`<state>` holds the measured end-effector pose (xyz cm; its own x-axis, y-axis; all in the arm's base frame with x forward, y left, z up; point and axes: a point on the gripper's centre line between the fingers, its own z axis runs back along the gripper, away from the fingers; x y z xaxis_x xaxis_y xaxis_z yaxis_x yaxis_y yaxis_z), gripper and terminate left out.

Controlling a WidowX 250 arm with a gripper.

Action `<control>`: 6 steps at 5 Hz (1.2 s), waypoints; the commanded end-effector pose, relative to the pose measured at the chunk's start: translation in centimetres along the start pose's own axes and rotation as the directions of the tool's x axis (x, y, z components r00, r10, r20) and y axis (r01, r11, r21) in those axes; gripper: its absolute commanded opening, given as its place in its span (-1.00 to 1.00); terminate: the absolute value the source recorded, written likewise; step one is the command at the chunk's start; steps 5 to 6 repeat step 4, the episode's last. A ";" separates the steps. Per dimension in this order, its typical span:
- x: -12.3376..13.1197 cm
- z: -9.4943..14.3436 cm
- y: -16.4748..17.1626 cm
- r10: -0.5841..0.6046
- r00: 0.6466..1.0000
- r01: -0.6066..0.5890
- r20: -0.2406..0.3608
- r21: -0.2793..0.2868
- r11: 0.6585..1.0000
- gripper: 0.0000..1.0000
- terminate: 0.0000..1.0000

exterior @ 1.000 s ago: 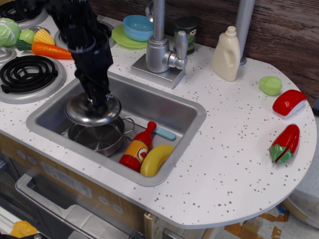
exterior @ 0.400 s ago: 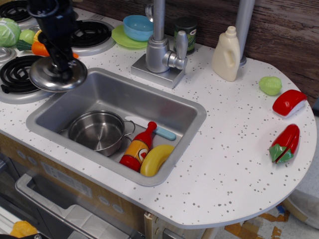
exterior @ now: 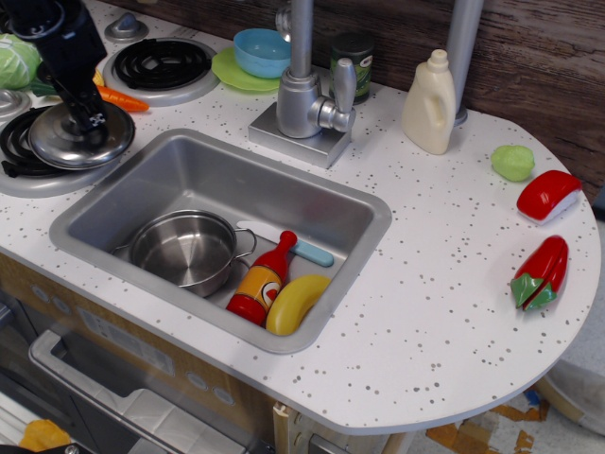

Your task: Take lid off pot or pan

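Observation:
The shiny steel pot [exterior: 184, 250] sits open in the left part of the sink [exterior: 350, 203], with no lid on it. The round steel lid [exterior: 81, 138] is over the front-left coil burner [exterior: 19, 151], left of the sink. My black gripper [exterior: 88, 113] comes down from the upper left and is shut on the lid's centre knob, which the fingers hide. I cannot tell whether the lid rests on the burner or hangs just above it.
In the sink beside the pot lie a red bottle [exterior: 263, 279], a banana [exterior: 296, 303] and a light-blue utensil [exterior: 312, 253]. A faucet [exterior: 302, 90], blue bowl [exterior: 262, 51], white bottle [exterior: 430, 102], carrot [exterior: 121, 97] and toy vegetables [exterior: 541, 274] stand around.
The gripper lifted the lid off the pot, carried it up and left out of the sink, and now holds it over the front-left burner. The pot stayed in place.

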<state>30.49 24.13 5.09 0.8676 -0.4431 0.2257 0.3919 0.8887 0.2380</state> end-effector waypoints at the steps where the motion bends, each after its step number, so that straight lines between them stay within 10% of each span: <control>1: -0.9 1.0 3.2 -0.051 0.997 0.049 0.053 0.050 0.998 -1.00 -1.00; 2: -0.9 1.0 3.2 -0.051 0.997 0.049 0.053 0.050 0.998 1.00 -1.00; 3: -0.9 1.0 3.2 -0.051 0.997 0.049 0.053 0.050 0.998 1.00 -1.00; 4: -0.9 1.0 3.2 -0.051 0.997 0.049 0.053 0.050 0.998 1.00 1.00; 6: -0.9 1.0 3.2 -0.051 0.997 0.049 0.053 0.050 0.998 1.00 1.00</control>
